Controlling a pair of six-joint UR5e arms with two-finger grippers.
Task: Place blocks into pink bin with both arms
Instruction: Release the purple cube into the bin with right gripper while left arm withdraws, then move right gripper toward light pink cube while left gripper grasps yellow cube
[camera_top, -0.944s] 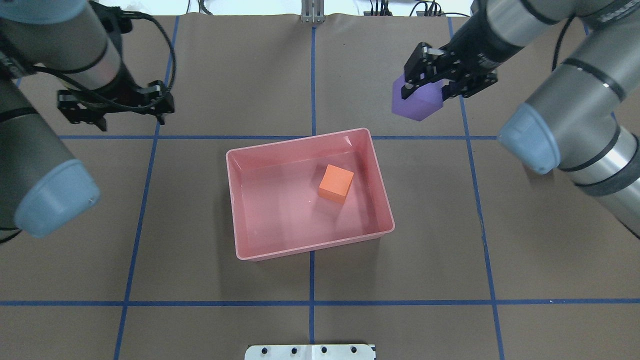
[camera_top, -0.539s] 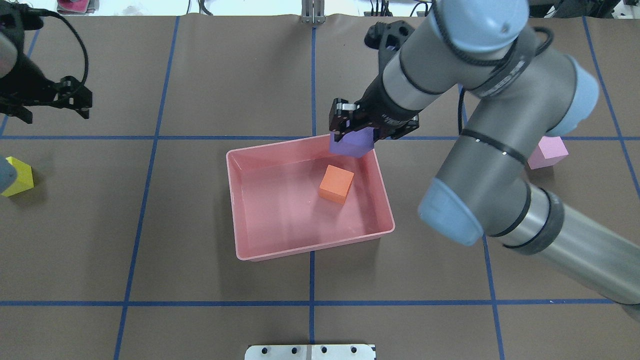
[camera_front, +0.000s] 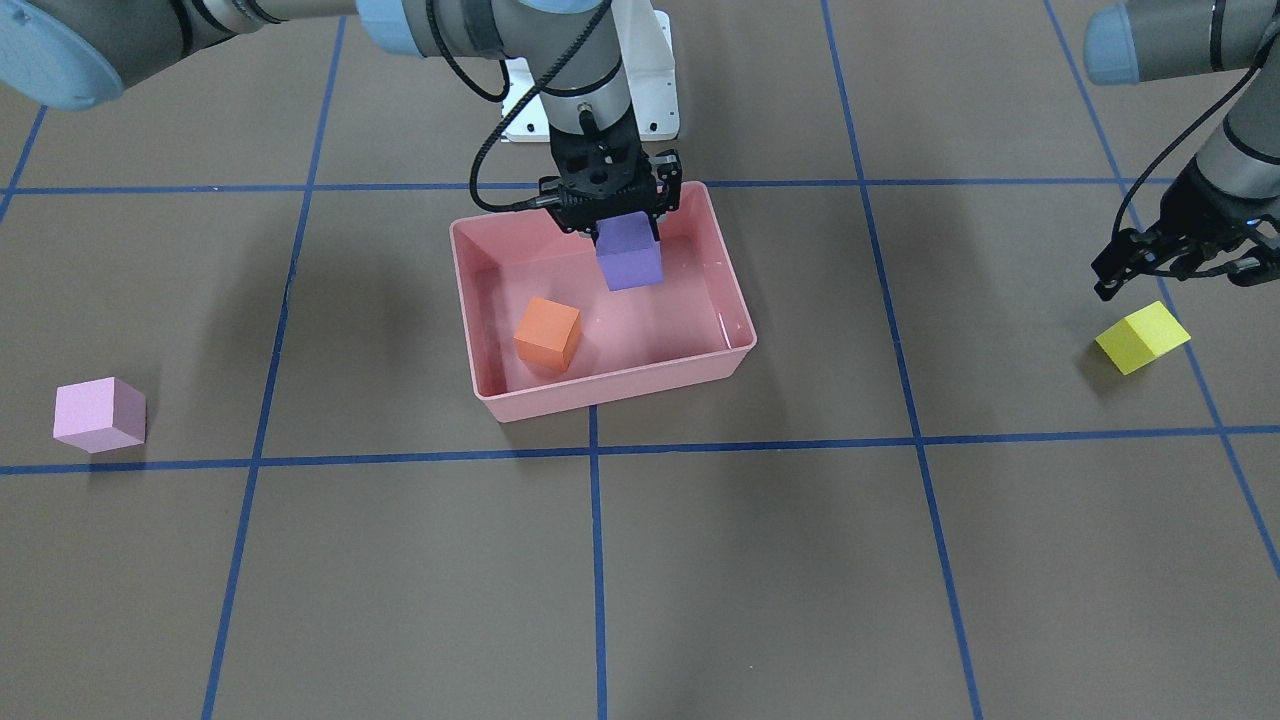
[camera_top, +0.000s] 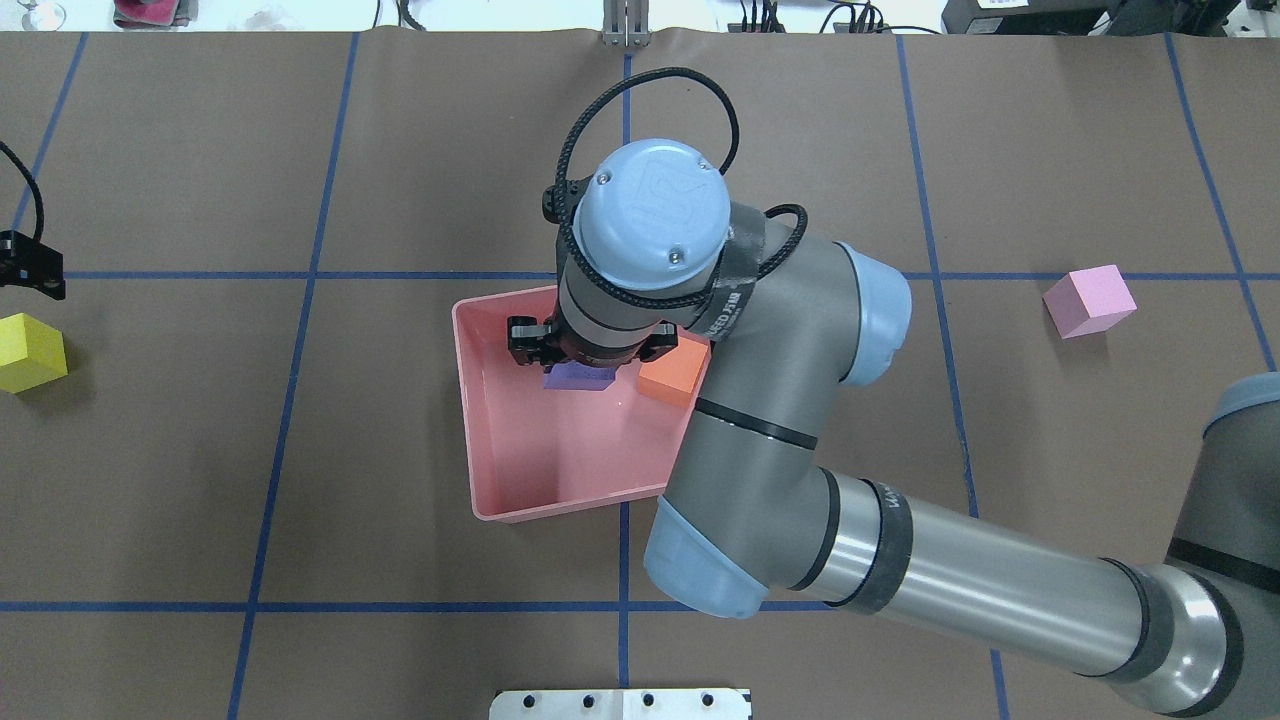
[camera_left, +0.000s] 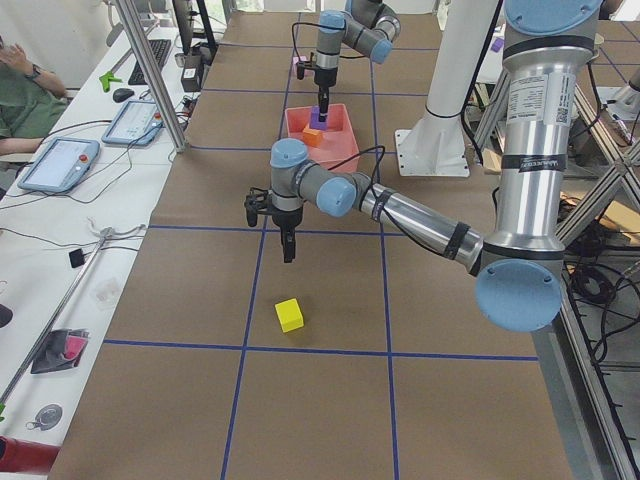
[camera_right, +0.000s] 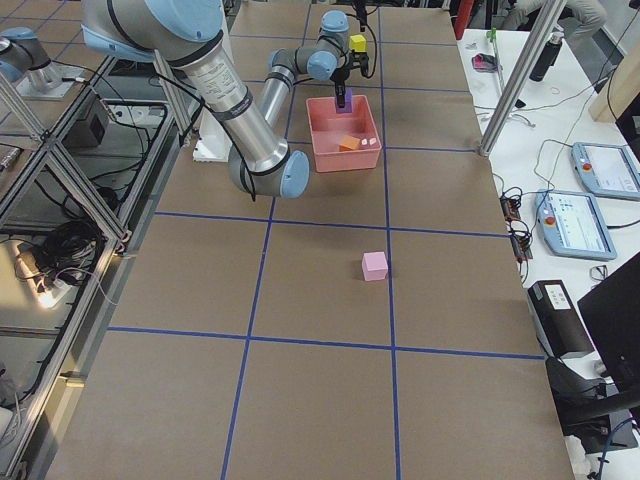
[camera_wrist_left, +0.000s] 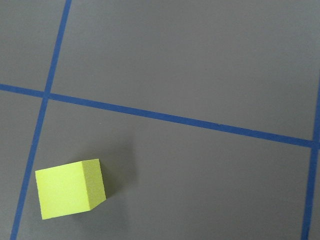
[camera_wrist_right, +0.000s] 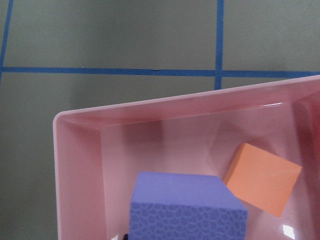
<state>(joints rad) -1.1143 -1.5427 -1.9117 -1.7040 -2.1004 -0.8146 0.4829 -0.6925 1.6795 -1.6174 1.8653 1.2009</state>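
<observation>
Two arms work over the brown surface (camera_front: 800, 560). The right arm (camera_top: 900, 560) reaches in across the middle, its elbow bent and its last link standing upright over the pink bin (camera_front: 620, 382), so that the right claw (camera_front: 622, 222) points straight down. Its fingers are clamped on the upper sides of the purple block (camera_front: 630, 262), which hangs inside the bin's outline, in the half nearer the robot; whether it touches the floor cannot be told. The block's faces sit roughly square to the bin walls. The orange block (camera_front: 547, 333) lies on the bin floor just beside it, turned a little off the walls. The bin's long axis runs across the surface, slightly skewed to the blue tape lines. The left claw (camera_front: 1178, 272) also points down, fingers apart and holding nothing, above the surface near the yellow block (camera_front: 1142, 337) but not over it. The light pink block (camera_front: 99, 414) sits alone, well apart on the robot's right.
</observation>
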